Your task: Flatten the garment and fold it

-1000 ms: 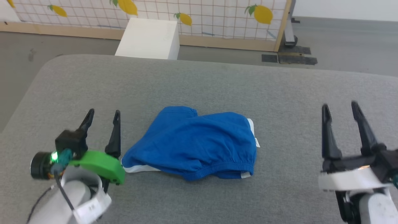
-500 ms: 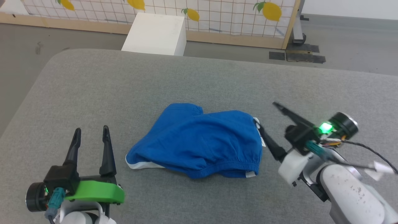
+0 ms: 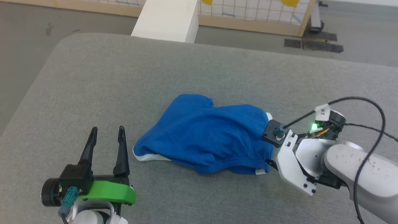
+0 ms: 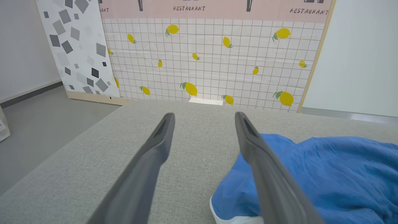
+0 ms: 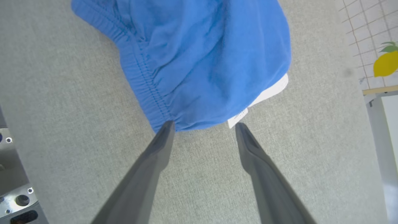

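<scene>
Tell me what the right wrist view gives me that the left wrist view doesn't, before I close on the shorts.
Right wrist view: the garment seen end-on, its gathered waistband and small white label, with the open right tool tips right at that edge. Left wrist view: the open left tool beside the garment's white-trimmed hem, plus RESTAURANT lettering on the backdrop. Both: the blue garment, the grey padded surface and the lemon-print panel.
</scene>
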{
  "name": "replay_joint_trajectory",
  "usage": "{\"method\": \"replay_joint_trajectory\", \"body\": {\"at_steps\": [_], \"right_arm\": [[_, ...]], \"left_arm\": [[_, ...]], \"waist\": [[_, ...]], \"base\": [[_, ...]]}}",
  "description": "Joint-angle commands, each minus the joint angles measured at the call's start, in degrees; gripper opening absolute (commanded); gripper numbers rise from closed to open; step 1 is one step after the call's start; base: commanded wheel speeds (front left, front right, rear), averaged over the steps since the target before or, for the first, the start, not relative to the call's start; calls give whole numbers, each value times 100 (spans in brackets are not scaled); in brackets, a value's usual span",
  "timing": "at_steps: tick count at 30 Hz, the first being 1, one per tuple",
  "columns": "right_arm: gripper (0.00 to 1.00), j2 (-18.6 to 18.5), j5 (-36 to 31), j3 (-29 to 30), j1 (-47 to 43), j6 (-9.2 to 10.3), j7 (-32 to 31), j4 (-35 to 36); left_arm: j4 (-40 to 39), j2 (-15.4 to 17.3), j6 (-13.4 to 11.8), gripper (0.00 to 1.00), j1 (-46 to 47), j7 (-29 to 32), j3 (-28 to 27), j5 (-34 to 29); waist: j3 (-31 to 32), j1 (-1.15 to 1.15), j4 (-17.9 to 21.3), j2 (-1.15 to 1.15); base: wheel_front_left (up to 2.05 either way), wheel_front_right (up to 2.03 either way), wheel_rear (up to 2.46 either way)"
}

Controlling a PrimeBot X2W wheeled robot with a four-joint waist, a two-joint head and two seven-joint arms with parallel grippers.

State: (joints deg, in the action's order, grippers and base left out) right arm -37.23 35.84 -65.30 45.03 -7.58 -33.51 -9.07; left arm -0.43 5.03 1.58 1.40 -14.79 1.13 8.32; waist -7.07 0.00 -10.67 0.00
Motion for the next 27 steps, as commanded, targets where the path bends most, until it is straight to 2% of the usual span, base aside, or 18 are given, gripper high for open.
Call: {"method": "replay_joint_trajectory", "body": {"at_steps": [1,6,14,15,16,17,20,23,27], "right_arm": [[100,11,147,-204,195,9,-77,-47],[100,184,583,-646,483,9,-175,-401],[100,539,551,-801,151,9,-353,-1046],[55,557,505,-802,100,9,-355,-1039],[3,577,464,-803,59,9,-318,-1014],[0,576,425,-803,54,9,-250,-984],[0,494,145,-804,187,9,123,-861],[0,348,294,-779,407,9,737,-801],[0,-101,378,-577,726,9,1373,-663]], "left_arm": [[22,-61,66,100,135,-20,-25,-73],[63,-166,152,100,285,-20,-45,-116],[156,-211,166,100,442,-20,14,-38],[158,-212,148,100,444,-20,24,-17],[158,-212,122,100,435,-20,20,-1],[160,-213,105,100,423,-20,13,7],[191,-213,62,100,376,-20,-28,17],[197,-214,58,100,306,-20,-57,2],[189,-214,92,100,219,-20,-97,-46]], "waist": [[-203,0,-179,0],[-507,0,-379,0],[-745,0,-559,0],[-747,0,-555,0],[-737,0,-530,0],[-721,0,-507,0],[-595,0,-379,0],[-455,0,-231,0],[-310,0,-39,0]], "base": [[0,0,0],[0,0,0],[0,0,0],[0,0,0],[0,0,0],[0,0,0],[0,0,0],[0,0,0],[0,0,0]]}}
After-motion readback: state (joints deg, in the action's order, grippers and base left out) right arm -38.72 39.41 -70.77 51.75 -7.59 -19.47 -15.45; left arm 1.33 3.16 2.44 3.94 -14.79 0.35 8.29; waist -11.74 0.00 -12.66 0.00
